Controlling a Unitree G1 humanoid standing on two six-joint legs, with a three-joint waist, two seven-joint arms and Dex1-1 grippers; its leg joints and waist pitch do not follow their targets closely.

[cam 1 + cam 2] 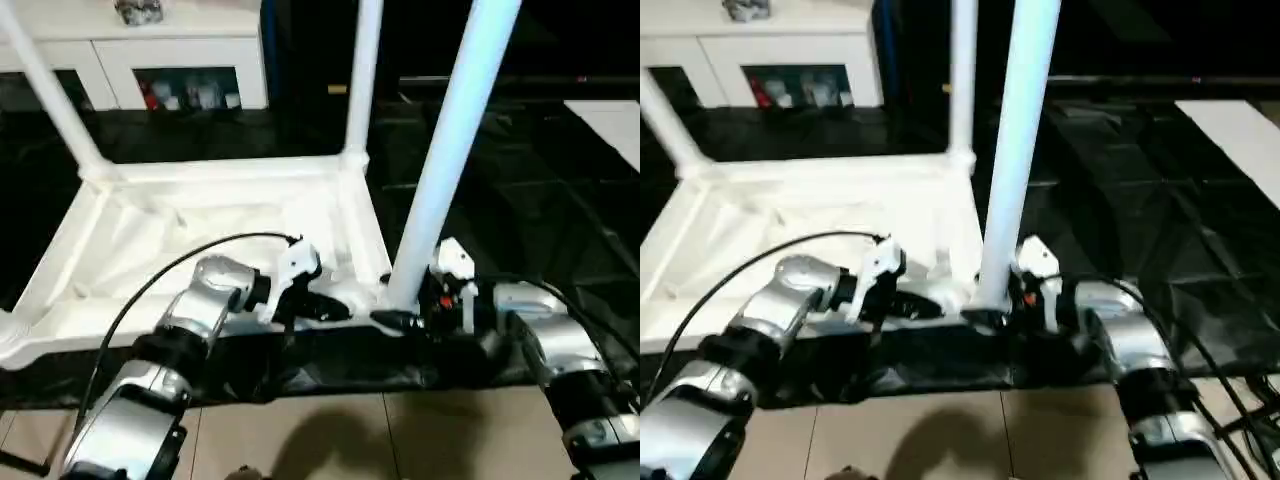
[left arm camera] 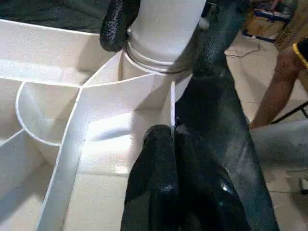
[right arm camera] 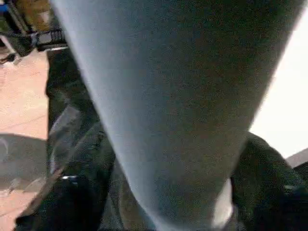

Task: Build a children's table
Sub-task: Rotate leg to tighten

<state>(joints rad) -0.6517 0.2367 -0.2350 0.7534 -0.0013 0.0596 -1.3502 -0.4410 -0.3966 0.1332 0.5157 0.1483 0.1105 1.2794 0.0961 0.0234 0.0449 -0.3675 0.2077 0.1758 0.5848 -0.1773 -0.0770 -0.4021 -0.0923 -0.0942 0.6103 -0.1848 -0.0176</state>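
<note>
The children's table top [image 1: 130, 225] lies upside down on a black mat, ribbed underside up. Two white legs stand in its far corners, one on the left [image 1: 50, 90] and one on the right [image 1: 362, 80]. A third leg [image 1: 455, 140] rises from the near right corner socket [image 2: 144, 60]. My right gripper [image 1: 400, 308] is closed around the base of this leg, with a black finger [image 2: 115, 24] on each side of it. Just left of that corner, my left gripper [image 2: 168, 132] is shut on a thin white rib [image 2: 172, 103] of the table top.
A white cabinet [image 1: 180, 70] with glass doors stands at the back. The black mat [image 1: 520, 200] spreads to the right, with a white sheet [image 1: 615, 120] at its far right. Tan floor tiles [image 1: 330, 440] lie nearest me. A person's limb [image 2: 279, 82] shows beside the mat.
</note>
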